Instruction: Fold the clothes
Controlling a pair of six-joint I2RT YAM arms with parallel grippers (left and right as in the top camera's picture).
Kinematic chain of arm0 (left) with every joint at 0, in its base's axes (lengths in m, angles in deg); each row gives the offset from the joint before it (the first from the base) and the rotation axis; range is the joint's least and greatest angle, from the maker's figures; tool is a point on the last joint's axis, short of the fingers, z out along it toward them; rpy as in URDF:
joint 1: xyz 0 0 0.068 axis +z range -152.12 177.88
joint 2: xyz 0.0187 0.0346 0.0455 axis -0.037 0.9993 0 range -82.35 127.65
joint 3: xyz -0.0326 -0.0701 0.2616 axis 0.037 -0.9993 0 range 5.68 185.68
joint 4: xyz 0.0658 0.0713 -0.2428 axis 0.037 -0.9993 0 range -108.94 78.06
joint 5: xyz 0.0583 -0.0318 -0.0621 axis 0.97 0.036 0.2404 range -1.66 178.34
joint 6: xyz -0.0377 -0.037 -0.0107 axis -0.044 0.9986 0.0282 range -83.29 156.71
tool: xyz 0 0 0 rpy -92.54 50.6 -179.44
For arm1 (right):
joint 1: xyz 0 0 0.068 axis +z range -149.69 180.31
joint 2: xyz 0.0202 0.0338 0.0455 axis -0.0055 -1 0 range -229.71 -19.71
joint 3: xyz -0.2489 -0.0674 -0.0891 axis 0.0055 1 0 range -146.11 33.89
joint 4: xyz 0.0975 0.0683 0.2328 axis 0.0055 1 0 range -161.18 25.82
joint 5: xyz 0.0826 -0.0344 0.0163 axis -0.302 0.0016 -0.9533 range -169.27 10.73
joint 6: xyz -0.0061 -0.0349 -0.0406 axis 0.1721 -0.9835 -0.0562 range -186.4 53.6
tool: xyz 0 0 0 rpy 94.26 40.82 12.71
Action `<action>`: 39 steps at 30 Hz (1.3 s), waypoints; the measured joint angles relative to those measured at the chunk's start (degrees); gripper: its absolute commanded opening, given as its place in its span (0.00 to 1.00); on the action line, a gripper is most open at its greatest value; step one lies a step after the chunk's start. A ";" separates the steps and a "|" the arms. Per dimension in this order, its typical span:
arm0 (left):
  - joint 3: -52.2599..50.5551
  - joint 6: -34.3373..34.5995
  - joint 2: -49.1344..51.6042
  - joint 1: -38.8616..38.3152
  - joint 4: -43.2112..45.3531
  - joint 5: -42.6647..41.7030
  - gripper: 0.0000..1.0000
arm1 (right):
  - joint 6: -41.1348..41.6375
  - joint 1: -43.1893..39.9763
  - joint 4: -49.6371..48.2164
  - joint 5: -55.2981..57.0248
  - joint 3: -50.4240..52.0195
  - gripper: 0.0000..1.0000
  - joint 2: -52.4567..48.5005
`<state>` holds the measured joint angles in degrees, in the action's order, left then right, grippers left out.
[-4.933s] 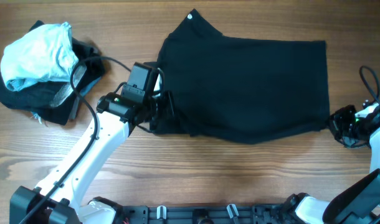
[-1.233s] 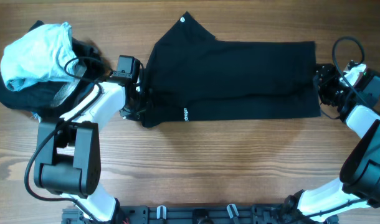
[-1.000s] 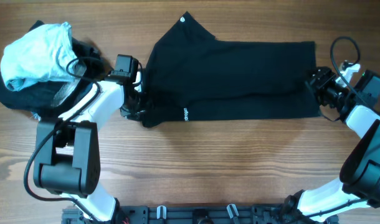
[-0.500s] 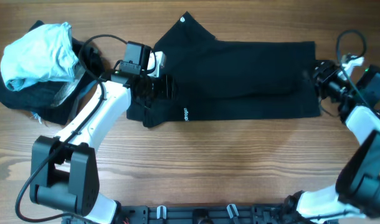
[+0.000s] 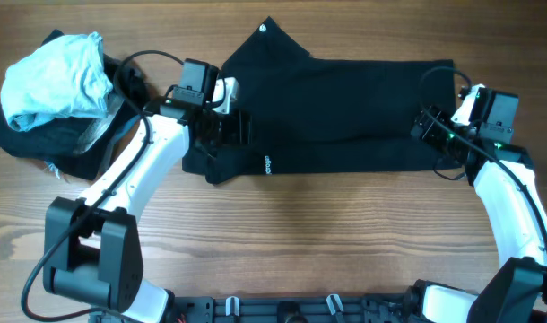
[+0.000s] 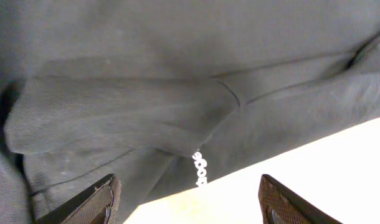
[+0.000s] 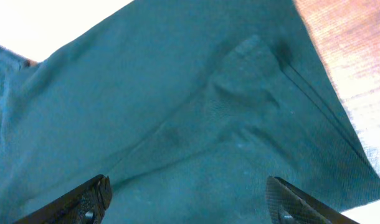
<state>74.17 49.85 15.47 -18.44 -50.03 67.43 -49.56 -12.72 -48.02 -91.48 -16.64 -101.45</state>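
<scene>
A black garment [image 5: 345, 108] lies flat across the back of the wooden table [image 5: 300, 242], folded lengthwise. A small white logo [image 5: 266, 165] shows near its front left edge. My left gripper [image 5: 239, 127] hovers over the garment's left end, open with nothing between its fingers. In the left wrist view, the gripper [image 6: 191, 205] spans the garment's front edge by the logo [image 6: 200, 168]. My right gripper [image 5: 424, 126] hangs over the garment's right end, open and empty. The right wrist view shows that gripper [image 7: 190, 205] above smooth cloth [image 7: 177, 112] that looks teal there.
A pile of clothes sits at the back left: a light blue garment [image 5: 54, 76] on top of dark ones [image 5: 40, 135]. The left arm's cable [image 5: 134, 76] loops beside that pile. Bare wood lies in front of the black garment.
The right arm has swung left from beyond the garment's right edge to above its right end, jaws wider. The left gripper shifted slightly back over the garment's left end and is still moving.
</scene>
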 measured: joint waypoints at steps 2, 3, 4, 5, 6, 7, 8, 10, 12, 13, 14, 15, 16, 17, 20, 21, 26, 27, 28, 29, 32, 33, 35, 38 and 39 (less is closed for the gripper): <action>0.02 -0.02 0.50 -1.31 0.07 0.09 0.64 | -2.03 0.00 0.02 -2.27 0.00 0.84 0.00; 0.11 -0.02 1.62 -2.58 0.13 1.25 0.62 | -2.34 0.00 0.02 -3.19 0.02 0.84 0.00; 0.11 -0.04 2.78 -3.30 0.15 2.08 0.60 | -2.69 0.00 0.02 -3.85 0.02 0.84 0.00; 0.11 -0.20 4.11 -4.02 0.61 3.13 0.59 | -2.86 0.00 0.04 -4.31 0.02 0.84 0.00; 0.11 -0.26 5.66 -4.57 1.31 4.04 0.59 | -3.13 0.00 0.02 -4.72 0.02 0.84 0.00; 0.11 -0.26 7.56 -4.92 2.03 4.74 0.59 | -3.28 0.00 0.07 -4.98 0.02 0.84 0.00; 0.11 -0.24 8.85 -5.01 2.49 5.22 0.59 | -3.30 0.00 0.07 -5.31 0.02 0.83 0.00; 0.11 -0.24 10.32 -5.03 2.99 5.86 0.58 | -3.30 0.00 0.42 -5.62 0.02 0.83 0.00; 0.11 -0.24 11.52 -5.01 5.03 6.32 0.47 | -3.30 0.00 0.46 -5.77 0.02 0.82 0.00; 0.11 -0.37 11.72 -5.03 5.84 6.47 0.46 | -3.30 0.00 0.46 -5.79 0.02 0.81 0.00; 0.11 -0.20 11.96 -5.03 6.23 6.47 0.45 | -3.30 0.00 0.44 -5.79 0.02 0.80 0.00; 0.11 -0.31 12.26 -5.05 6.36 6.51 0.43 | -3.30 0.00 0.44 -5.79 0.02 0.80 0.00; 0.13 -0.42 12.72 -5.14 6.38 6.51 0.40 | -3.30 0.00 0.44 -5.79 0.02 0.80 0.00; 0.13 -0.42 13.22 -5.27 6.38 6.51 0.33 | -3.30 0.00 0.44 -5.79 0.02 0.79 0.00; 0.59 -0.52 13.81 -6.19 6.49 7.10 0.15 | -3.26 0.00 0.44 -5.77 0.02 0.79 0.00; 0.61 -0.35 13.94 -6.45 6.67 7.21 0.13 | -3.26 0.00 0.44 -5.79 0.02 0.79 0.00; 2.75 -0.48 14.05 -6.67 3.91 7.43 0.22 | -3.26 0.00 0.46 -5.79 0.02 0.79 0.00; 4.28 -0.44 14.05 -6.67 2.89 7.74 0.18 | -3.26 0.00 0.46 -5.81 0.02 0.78 0.00; 5.84 -0.44 14.05 -6.67 2.71 8.09 0.12 | -3.26 0.00 0.46 -5.81 0.02 0.78 0.00; 6.84 -0.37 14.05 -6.67 2.78 8.37 0.09 | -3.26 0.00 0.46 -5.81 0.02 0.78 0.00; 8.41 -0.50 14.05 -6.67 4.55 11.54 0.04 | -3.26 0.00 0.46 -5.81 0.02 0.79 0.00; 8.41 -0.48 14.05 -6.67 5.35 12.66 0.04 | -3.26 0.00 0.44 -5.81 0.02 0.78 0.00; 8.41 -0.46 14.05 -6.67 9.73 14.73 0.04 | -3.26 0.00 0.44 -5.81 0.02 0.79 0.00; 9.05 -0.46 14.03 -6.67 8.76 16.39 0.21 | -3.26 0.00 0.90 -5.84 0.02 0.79 0.00; 9.18 -0.55 14.03 -6.67 6.16 16.65 0.32 | -3.26 0.00 1.60 -5.84 0.02 0.79 0.00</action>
<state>83.35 49.31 29.50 -25.11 -43.86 84.09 -52.81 -12.72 -46.43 -97.32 -16.61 -101.45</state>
